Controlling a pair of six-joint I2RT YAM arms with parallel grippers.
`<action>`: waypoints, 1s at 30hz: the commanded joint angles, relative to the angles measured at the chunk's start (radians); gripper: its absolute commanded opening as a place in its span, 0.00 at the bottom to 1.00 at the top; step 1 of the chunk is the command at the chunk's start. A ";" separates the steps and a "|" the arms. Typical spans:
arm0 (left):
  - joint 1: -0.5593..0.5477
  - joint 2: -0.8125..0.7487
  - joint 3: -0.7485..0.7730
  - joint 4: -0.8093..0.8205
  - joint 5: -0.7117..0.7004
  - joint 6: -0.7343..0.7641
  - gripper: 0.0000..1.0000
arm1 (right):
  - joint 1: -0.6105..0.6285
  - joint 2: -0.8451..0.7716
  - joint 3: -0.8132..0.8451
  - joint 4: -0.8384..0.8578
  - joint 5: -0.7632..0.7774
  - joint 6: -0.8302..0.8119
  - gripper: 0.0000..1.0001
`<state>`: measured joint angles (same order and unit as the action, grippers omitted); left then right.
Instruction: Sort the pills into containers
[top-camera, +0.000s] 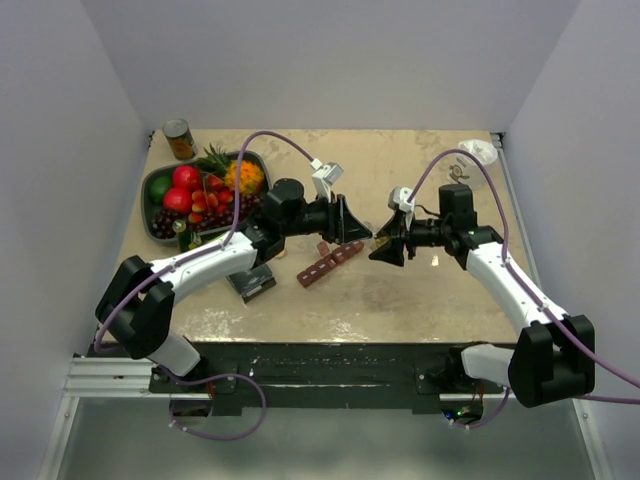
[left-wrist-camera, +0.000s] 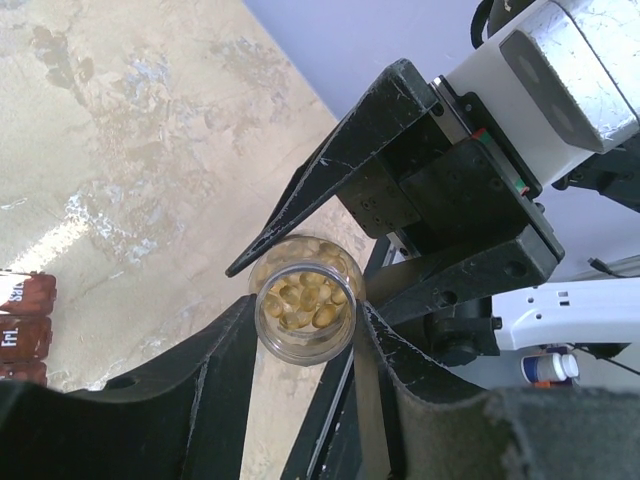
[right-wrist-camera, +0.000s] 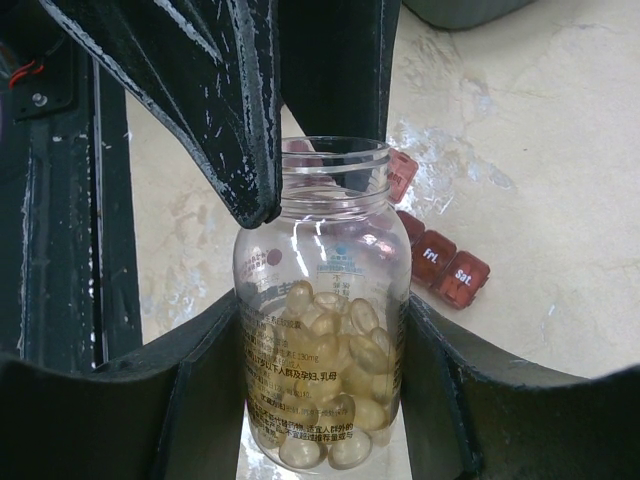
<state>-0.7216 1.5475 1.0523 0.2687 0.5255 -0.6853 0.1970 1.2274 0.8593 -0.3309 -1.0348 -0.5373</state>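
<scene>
A small clear bottle (top-camera: 376, 243), uncapped, holds yellowish-orange pills (right-wrist-camera: 340, 370) and hangs in the air between my two grippers. My right gripper (right-wrist-camera: 320, 315) is shut on the bottle's body (right-wrist-camera: 320, 260). My left gripper (left-wrist-camera: 308, 322) is shut round its open mouth (left-wrist-camera: 306, 345), and the pills (left-wrist-camera: 305, 300) show through the opening. In the top view the left gripper (top-camera: 362, 236) and the right gripper (top-camera: 386, 247) meet tip to tip above the table's middle. The dark red strip of compartments (top-camera: 330, 262) lies on the table just below them. It also shows in the left wrist view (left-wrist-camera: 25, 320) and in the right wrist view (right-wrist-camera: 445, 265), with lids marked Fri and Sat.
A dark fruit bowl (top-camera: 150, 185) stands at the back left with a tin can (top-camera: 179, 138) behind it. A white cup (top-camera: 480, 152) sits at the back right corner. A small black object (top-camera: 255, 283) lies by the left arm. White walls enclose the table.
</scene>
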 joint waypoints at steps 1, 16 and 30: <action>0.014 -0.041 -0.044 0.023 -0.010 -0.037 0.15 | -0.005 -0.028 0.018 0.039 -0.056 0.011 0.06; 0.021 -0.059 -0.107 0.041 -0.028 -0.109 0.07 | -0.010 -0.029 0.017 0.053 -0.050 0.025 0.09; 0.050 -0.047 -0.150 0.060 -0.022 -0.157 0.06 | -0.013 -0.032 0.015 0.055 -0.054 0.025 0.09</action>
<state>-0.7071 1.5131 0.9371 0.3985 0.5179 -0.8276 0.2031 1.2274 0.8589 -0.3363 -1.0534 -0.5121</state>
